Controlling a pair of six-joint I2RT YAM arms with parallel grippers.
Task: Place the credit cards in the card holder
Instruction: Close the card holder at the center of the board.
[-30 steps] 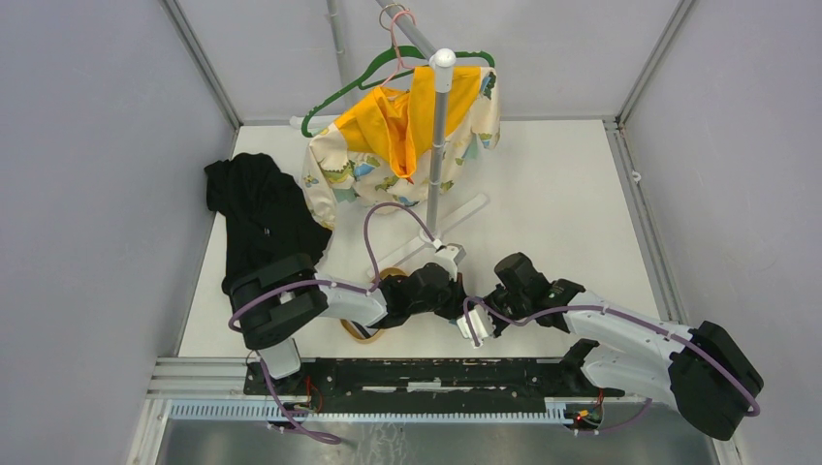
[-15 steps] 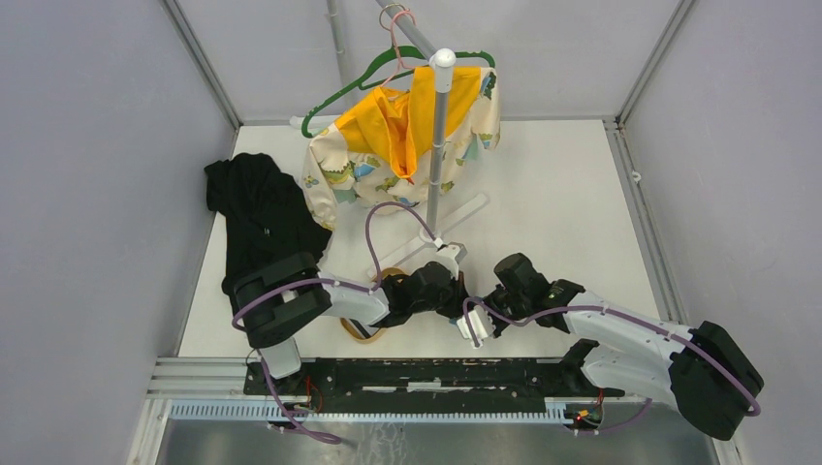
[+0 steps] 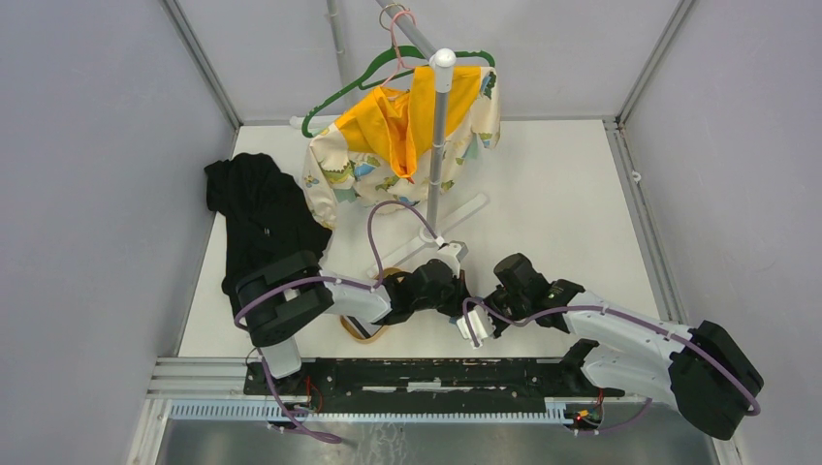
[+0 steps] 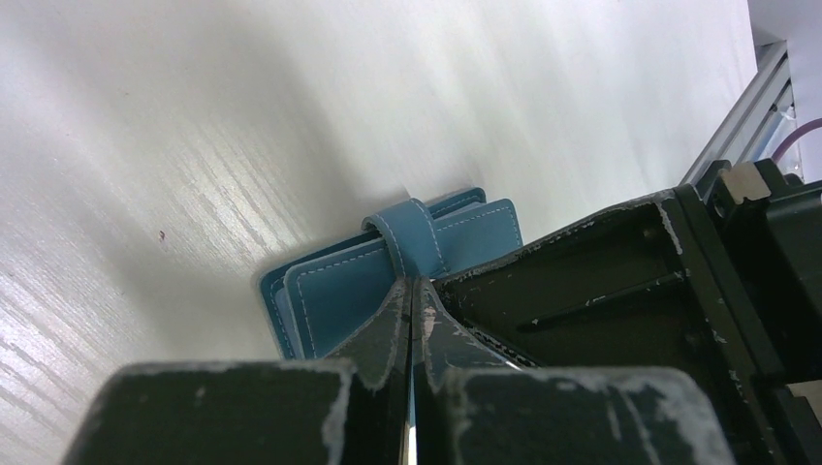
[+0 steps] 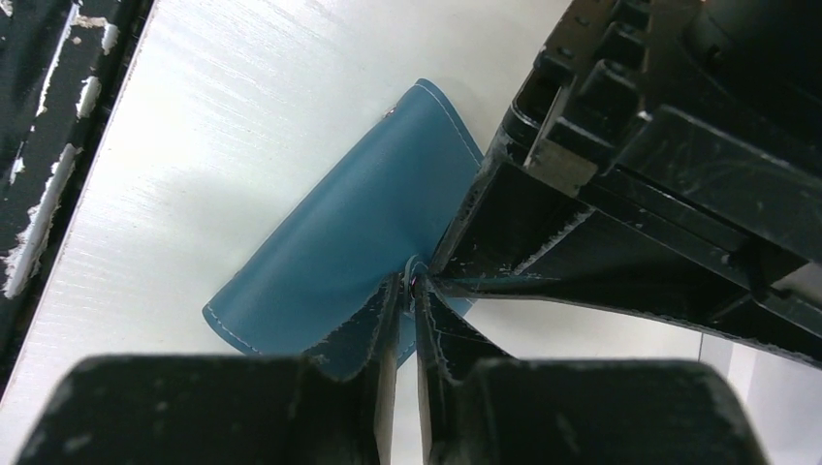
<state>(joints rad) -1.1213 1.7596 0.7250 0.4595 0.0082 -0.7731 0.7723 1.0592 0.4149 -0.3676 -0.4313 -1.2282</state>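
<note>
The teal-blue card holder (image 4: 334, 291) lies between my two grippers low over the white table; it also shows in the right wrist view (image 5: 339, 242). My left gripper (image 4: 411, 283) is shut on its little strap tab (image 4: 414, 232). My right gripper (image 5: 411, 283) is slightly open around a thin edge of the card holder from the other side. In the top view the left gripper (image 3: 454, 291) and the right gripper (image 3: 480, 302) meet tip to tip and hide the holder. No credit cards are in view.
A tan oval wooden tray (image 3: 366, 331) lies partly under the left arm. A clothes stand (image 3: 438, 145) with a yellow patterned garment (image 3: 388, 155) stands behind. A black garment (image 3: 260, 218) lies at the left. A metal rail (image 3: 426, 373) runs along the near edge.
The left gripper has edged very slightly away from me, with its cable. The right arm and the left grip look the same.
</note>
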